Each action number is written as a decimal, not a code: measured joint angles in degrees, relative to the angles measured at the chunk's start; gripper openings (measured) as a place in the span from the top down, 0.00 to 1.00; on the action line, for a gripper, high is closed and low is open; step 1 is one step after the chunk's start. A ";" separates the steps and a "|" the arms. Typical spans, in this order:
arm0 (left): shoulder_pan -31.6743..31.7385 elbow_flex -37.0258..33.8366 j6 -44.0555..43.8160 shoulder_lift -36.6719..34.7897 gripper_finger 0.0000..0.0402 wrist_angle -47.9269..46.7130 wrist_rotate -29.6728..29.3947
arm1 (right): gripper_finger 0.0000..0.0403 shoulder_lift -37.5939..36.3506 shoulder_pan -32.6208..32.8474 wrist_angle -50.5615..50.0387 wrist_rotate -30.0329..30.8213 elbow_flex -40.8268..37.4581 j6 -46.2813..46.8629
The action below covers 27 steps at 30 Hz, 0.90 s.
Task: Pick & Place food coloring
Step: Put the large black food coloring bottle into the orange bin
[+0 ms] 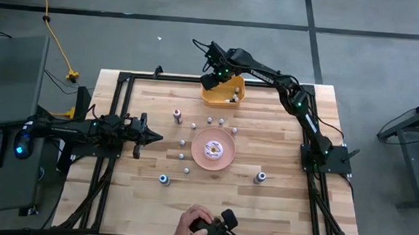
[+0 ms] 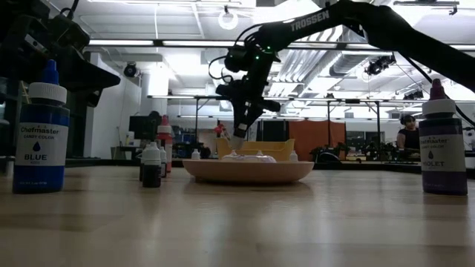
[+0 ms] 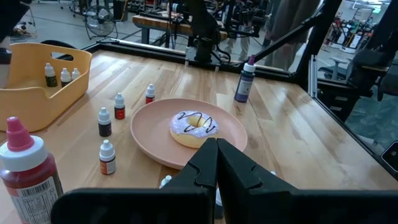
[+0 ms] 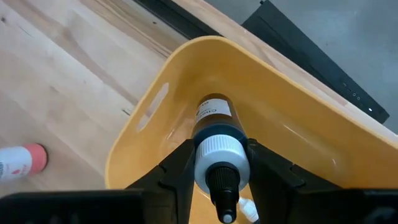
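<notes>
Right gripper: bottle clamped between jaws, held over bin. Left gripper: jaws closed, empty, parked at table's left.

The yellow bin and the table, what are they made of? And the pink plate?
The yellow bin looks like smooth moulded plastic: glossy, rounded walls with a cut-out handle. The table looks like wood, pale planks with visible grain and seams. The pink plate has a smooth matte surface, probably plastic or ceramic; the pictures don't settle which.
</notes>
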 joint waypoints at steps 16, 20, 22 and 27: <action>0.02 0.00 0.02 0.00 1.00 0.00 0.02 | 0.70 1.26 -0.64 0.95 -1.65 -0.05 -1.03; 0.01 0.00 0.01 0.00 1.00 0.00 0.02 | 0.70 1.26 -0.64 1.82 -2.33 -0.05 -1.02; 0.01 0.00 0.01 -0.02 1.00 0.00 0.02 | 0.70 1.26 -0.64 2.18 -2.75 -0.05 -1.04; 0.00 -0.01 0.00 -0.02 1.00 0.00 0.02 | 0.70 1.24 -0.62 1.77 -2.82 -0.05 -1.89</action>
